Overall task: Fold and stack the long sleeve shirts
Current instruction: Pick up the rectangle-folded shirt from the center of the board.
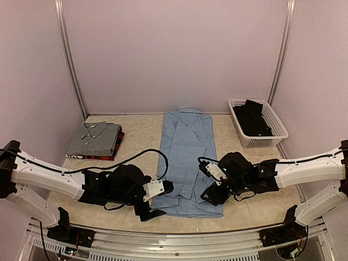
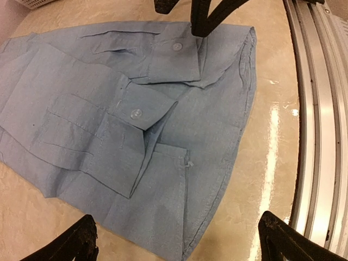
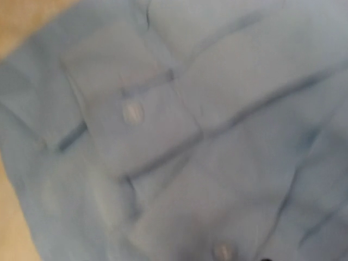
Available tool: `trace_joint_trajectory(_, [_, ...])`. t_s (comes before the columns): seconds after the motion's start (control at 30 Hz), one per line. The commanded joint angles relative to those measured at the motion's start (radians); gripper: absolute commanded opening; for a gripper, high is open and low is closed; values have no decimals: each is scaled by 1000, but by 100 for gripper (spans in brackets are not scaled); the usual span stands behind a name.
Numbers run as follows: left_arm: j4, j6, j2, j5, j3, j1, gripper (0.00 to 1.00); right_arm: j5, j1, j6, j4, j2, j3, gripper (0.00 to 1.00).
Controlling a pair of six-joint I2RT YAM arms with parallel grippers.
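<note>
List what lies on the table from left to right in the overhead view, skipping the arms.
Grey shirt folded on the plaid shirt → light blue shirt, spread flat → white mesh basket.

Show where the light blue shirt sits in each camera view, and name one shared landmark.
Top external: light blue shirt lies flat mid-table, collar at the far end.
Left wrist: the shirt fills left and middle, sleeves folded in.
Right wrist: the shirt fills nearly the whole blurred frame.
Shared landmark: a buttoned cuff, in both wrist views; too small from above.
</note>
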Motion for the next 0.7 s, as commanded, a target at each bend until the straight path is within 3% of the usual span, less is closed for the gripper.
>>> trace_joint_trajectory(0.0, [-51,90,65,2,22,-11,96,-2,8,76,-29,-25,-33,63])
trace_joint_trajectory(0.17, [-111,115,192,22,64,6,84,-14,8,88,-10,-10,-50,63])
trace_joint_trajectory(0.5, [-154,132,295,94,107,56,73,-22,8,108,-15,-1,-68,63])
trace_joint_trajectory(0.6, [-195,134,329,108,126,57,64,-22,8,117,-28,-15,-71,63])
trace_joint_trajectory(0.67, [-223,138,354,119,145,54,51,-19,8,121,-36,-30,-75,63])
